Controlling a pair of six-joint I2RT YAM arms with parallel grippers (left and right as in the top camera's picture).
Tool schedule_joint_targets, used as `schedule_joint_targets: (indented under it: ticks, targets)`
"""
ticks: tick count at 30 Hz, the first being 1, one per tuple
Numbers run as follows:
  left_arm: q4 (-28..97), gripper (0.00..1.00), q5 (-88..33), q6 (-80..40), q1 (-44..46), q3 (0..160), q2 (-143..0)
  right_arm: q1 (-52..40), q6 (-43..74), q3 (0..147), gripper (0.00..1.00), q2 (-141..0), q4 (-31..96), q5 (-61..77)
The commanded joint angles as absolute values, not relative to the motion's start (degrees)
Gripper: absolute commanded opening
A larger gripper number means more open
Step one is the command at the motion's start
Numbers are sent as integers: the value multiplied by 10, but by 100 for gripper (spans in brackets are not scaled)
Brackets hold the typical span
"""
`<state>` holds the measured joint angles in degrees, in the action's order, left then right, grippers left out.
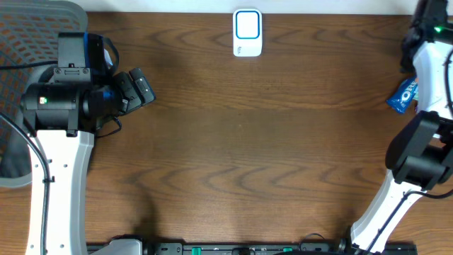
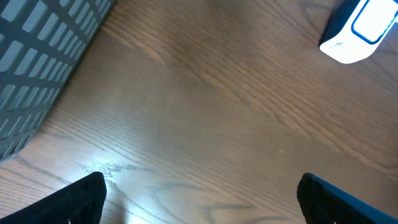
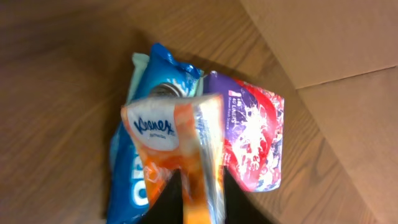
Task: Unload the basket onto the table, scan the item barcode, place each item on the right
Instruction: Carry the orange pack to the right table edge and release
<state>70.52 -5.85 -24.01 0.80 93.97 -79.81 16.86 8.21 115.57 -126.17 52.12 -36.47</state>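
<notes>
Overhead: scanner (image 1: 247,32) at the tabletop's (image 1: 241,142) far edge, facing up to read barcodes.
Left wrist: left end effector (image 2: 199,196) spread, holding nothing.
Right wrist: right end effector (image 3: 202,190) pinching the Kleenex pack (image 3: 177,134) upright over the Oreo packet (image 3: 127,168), probably for carrying.

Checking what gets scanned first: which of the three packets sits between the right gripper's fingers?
The orange Kleenex pack: it alone stands between the fingers of the right gripper; the blue Oreo pack and the purple liners pack lie behind it.
</notes>
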Motion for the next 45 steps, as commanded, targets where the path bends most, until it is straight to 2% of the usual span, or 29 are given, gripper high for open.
schedule_joint_targets:
  ticks: [1, 2, 5, 7, 8, 9, 10, 11, 16, 18, 19, 23, 32, 45]
  targets:
    - [707, 98, -55, -238, 6, 940, -797, 183, 94, 1146, 22, -1257, 526, -337]
    - [707, 98, -55, -238, 6, 940, -797, 186, 94, 1146, 24, -1257, 529, -338]
    - [707, 98, -55, -238, 6, 940, -797, 194, 94, 1146, 43, -1258, 533, -337]
    - [707, 98, -55, -238, 6, 940, -797, 196, 94, 1146, 48, -1257, 541, -337]
    - [707, 98, -55, -238, 6, 940, -797, 196, 100, 1146, 54, -1257, 549, -337]
    - [707, 98, -55, -238, 6, 940, -797, 195, 104, 1146, 64, -1256, 554, -337]
    - [707, 98, -55, -238, 6, 940, -797, 194, 116, 1146, 92, -1254, 568, -337]
    - [707, 98, -55, -238, 6, 940, -797, 193, 134, 1146, 99, -1249, 584, -337]
    - [707, 98, -55, -238, 6, 940, -797, 190, 174, 1146, 99, -1192, 648, -277]
    - [707, 98, -55, -238, 6, 940, -797, 191, 178, 1146, 99, -1151, 672, -201]
    - [707, 98, -55, -238, 6, 940, -797, 191, 178, 1146, 99, -1095, 693, -108]
    - [707, 98, -55, -238, 6, 940, -797, 185, 178, 1146, 99, -1018, 729, 3]
    - [707, 98, -55, -238, 6, 940, -797, 102, 180, 1146, 99, -940, 976, 66]
    - [707, 98, -55, -238, 6, 940, -797, 74, 180, 1143, 99, -940, 973, 63]
